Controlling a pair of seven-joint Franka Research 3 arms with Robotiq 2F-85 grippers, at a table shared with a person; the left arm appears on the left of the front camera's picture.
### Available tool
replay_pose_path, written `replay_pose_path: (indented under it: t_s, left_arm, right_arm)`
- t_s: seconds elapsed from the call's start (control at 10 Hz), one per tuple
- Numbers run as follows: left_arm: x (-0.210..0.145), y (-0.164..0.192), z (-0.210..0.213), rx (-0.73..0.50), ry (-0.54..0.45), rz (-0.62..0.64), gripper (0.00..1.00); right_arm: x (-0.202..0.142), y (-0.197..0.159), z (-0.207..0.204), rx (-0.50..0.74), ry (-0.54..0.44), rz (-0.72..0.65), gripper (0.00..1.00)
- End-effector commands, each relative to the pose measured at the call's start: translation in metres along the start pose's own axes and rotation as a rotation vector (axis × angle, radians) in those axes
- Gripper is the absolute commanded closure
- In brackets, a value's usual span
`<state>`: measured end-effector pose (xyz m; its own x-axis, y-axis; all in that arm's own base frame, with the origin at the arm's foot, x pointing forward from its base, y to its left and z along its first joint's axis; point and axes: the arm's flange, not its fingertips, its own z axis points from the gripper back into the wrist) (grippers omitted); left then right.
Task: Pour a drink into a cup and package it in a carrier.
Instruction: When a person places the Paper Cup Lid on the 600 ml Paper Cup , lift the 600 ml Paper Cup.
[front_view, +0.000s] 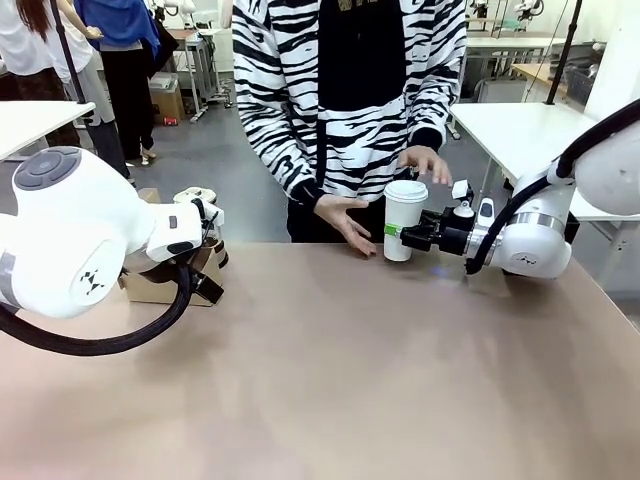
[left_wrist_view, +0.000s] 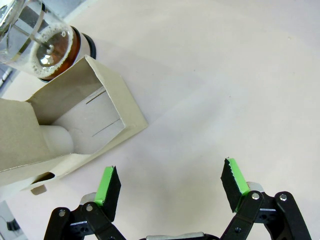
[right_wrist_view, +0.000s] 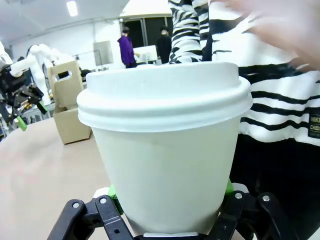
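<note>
now right fingers (front_view: 420, 238) tight on the cup (front_view: 404, 212), left fingers (left_wrist_view: 107, 184) wide apart

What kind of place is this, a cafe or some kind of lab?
Most likely a robotics lab or test hall, not a cafe. A left robot arm and a right robot arm stand at the table, and plain white work tables stand behind on a bare grey floor.

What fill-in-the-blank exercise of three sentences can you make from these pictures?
1. The lidded cup is gripped by the ____ pincer.
2. The left pincer hangs ____ above the table.
3. The carrier beside the jug is made of ____.
Missing words: right; open; cardboard.
</note>
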<state>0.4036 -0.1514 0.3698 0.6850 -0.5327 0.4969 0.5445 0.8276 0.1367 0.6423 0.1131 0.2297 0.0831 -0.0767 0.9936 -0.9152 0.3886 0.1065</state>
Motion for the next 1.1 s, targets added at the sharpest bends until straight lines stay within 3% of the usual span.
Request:
replay_pose_path:
  t_s: [0.0,1.0]
  left_arm:
    - [0.0000,-0.0002,0.0005,-0.002,-0.002,0.000,0.00]
    - [0.0000,-0.0002,0.0005,-0.002,-0.002,0.000,0.00]
  right_arm:
    - [0.0053,0.0023,-0.0015,0.001,-0.005,0.000,0.20]
    - [0.0053,0.0023,-0.0015,0.001,-0.005,0.000,0.20]
